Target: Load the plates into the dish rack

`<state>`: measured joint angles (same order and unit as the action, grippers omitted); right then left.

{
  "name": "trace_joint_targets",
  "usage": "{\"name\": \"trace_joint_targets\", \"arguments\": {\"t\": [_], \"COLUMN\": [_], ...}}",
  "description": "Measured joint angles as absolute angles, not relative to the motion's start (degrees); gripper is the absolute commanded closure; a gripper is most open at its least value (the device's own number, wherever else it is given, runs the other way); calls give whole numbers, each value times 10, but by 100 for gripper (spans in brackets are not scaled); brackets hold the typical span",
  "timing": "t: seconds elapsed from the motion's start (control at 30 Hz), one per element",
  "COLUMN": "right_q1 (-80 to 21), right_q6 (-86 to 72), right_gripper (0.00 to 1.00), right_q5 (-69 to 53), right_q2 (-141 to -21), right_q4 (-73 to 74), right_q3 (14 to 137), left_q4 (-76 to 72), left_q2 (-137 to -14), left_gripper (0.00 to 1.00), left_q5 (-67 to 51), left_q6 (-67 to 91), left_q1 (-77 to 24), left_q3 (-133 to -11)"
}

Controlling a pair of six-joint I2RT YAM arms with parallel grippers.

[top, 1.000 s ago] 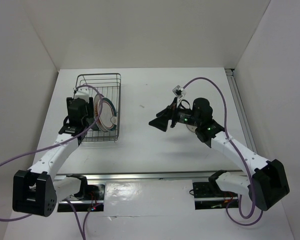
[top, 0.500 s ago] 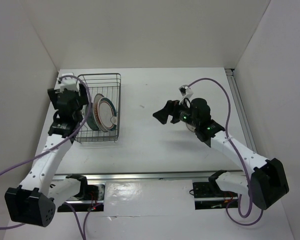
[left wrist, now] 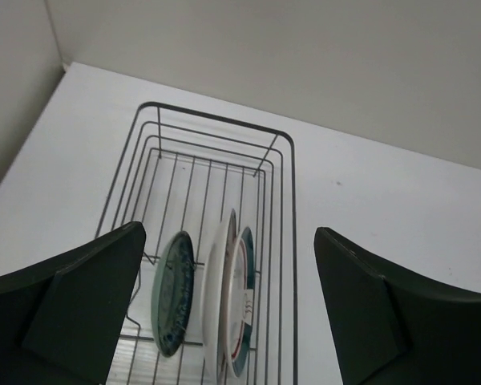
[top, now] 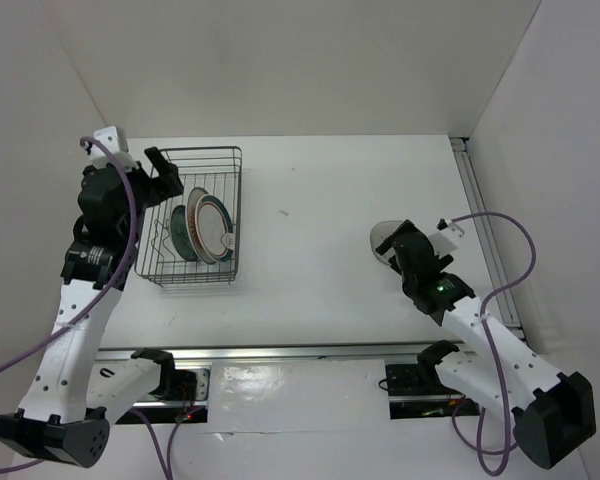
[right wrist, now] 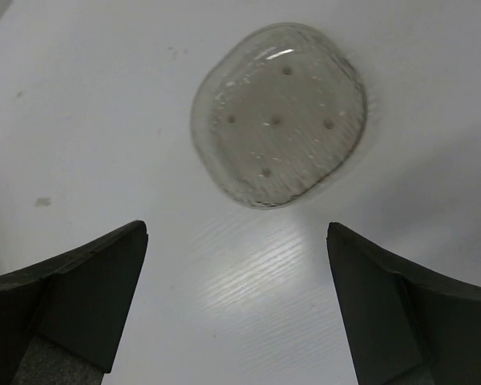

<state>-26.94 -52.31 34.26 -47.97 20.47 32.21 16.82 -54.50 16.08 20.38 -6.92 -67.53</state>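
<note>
White tabletop (top: 310, 200) boxed in by plain white walls (top: 280, 60) on the left, back and right, with a metal rail (top: 477, 220) down the right edge and another rail (top: 310, 352) across the near edge by the arm bases. The dish rack (top: 202, 155) sits on the left side of the table, its left side near the left wall. All three plates are in it, standing on edge in the middle-to-near part. The left wrist cam shows them best: the teal-blue plate (left wrist: 174, 303) stands apart on the left. The white plate (left wrist: 219, 281) and the ringed plate (left wrist: 239, 321) are packed right together beside it. The white one is edge-on, so I can't make out its face. The left gripper (top: 166, 172) is up over the rack's far-left corner, claw spread wide with nothing in it, and that arm is tight against the left wall. The right gripper (right wrist: 237, 237) is also spread wide and holding nothing. Only its wrist cam properly shows the clear glass dish (right wrist: 279, 124) lying flat on the table just ahead of the fingers. From the top view the arm covers most of that dish. A broad stretch of tabletop separates the rack from the dish.
</note>
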Motion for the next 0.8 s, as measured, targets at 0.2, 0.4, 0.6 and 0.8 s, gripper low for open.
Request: {"name": "trace_joint_targets", "arguments": {"t": [0.2,0.4,0.6,0.8], "right_q1": [-258,-239,-206,-170], "right_q6": [-605,-669,-706,-735], "right_gripper": [0,0,8,12], "right_q5": [381,390,393,372], "right_q2": [-587,-728,-785,-798], "right_q4": [260,299,301,313], "right_q3": [329,404,471,465], "left_q4": [171,167,163,159], "left_q2": [-535,-533,-521,-507], "left_gripper": [0,0,0,0], "left_q5": [122,84,67,74], "left_q6": [232,255,260,272], "left_q1": [-69,-58,-55,-55], "left_q3": [-657,-627,-617,-617]}}
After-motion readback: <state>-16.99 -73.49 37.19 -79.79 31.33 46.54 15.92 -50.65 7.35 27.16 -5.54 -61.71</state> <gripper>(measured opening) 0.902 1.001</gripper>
